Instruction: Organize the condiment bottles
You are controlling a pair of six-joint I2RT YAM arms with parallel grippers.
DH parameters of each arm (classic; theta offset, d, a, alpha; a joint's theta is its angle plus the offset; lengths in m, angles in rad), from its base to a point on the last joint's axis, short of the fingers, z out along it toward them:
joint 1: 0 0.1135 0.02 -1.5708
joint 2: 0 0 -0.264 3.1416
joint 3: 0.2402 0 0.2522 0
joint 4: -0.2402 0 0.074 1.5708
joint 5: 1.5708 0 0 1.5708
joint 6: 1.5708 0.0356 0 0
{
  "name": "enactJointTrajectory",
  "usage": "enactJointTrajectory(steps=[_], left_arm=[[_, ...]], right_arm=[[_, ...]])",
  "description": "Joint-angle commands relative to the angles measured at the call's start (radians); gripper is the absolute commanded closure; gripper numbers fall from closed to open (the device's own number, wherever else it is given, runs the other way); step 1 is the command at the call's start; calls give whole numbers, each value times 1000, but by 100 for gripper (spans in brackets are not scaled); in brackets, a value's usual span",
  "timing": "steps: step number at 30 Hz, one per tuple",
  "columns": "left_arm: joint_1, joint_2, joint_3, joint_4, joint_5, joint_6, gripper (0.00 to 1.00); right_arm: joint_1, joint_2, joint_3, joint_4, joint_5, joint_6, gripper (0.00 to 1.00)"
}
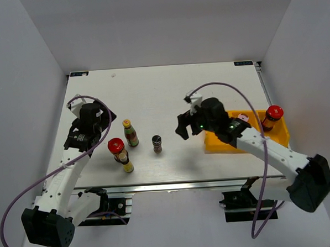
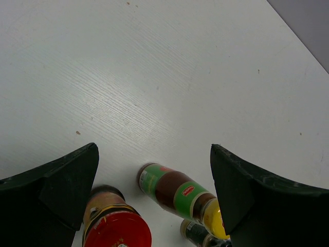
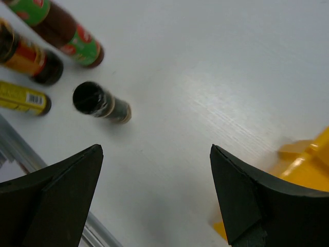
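Just left of the yellow tray point(image 1: 282, 136), the right gripper point(image 1: 180, 127) hangs with its jaws wide apart and empty. The black-capped bottle point(image 1: 156, 144) stands upright farther left of the tray. Best to straddle it squarely below the cap and close gently, so it stays upright.

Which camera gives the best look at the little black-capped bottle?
Right wrist view: the black-capped bottle is close and whole. Top view shows it small, mid-table. Left wrist view: at most an unclear sliver.
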Motion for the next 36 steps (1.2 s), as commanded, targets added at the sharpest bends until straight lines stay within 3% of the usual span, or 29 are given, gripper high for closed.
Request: enactJointTrajectory(steps=[1, 6, 14, 17, 18, 20, 21, 23, 24, 31, 36], left_arm=[[4, -32, 8, -8, 8, -7, 2], [2, -52, 7, -21, -5, -10, 2], [4, -84, 10, -45, -34, -31, 2], [4, -93, 10, -54, -41, -36, 2], [4, -93, 10, -57, -43, -39, 2], [4, -92, 24, -73, -37, -46, 2], [4, -89, 33, -93, -22, -51, 2], [2, -90, 51, -106, -9, -53, 2], [2, -93, 57, -110, -6, -54, 2], [2, -136, 50, -97, 23, -40, 2], [4, -115, 18, -25, 84, -14, 2]], right_arm=[[122, 129, 87, 70, -25, -55, 11], [268, 313, 184, 69, 44, -63, 11], [361, 543, 336, -14, 184, -64, 12], [378, 586, 385, -64, 263, -46, 25], [381, 596, 399, -71, 279, -40, 36], [386, 596, 403, -83, 314, -28, 44], [388, 593, 405, -95, 325, -17, 55], [386, 579, 402, -101, 339, -5, 63], [386, 574, 402, -103, 340, 3, 72], [368, 421, 350, -130, 409, 31, 79], [232, 186, 252, -181, 452, 68, 78]])
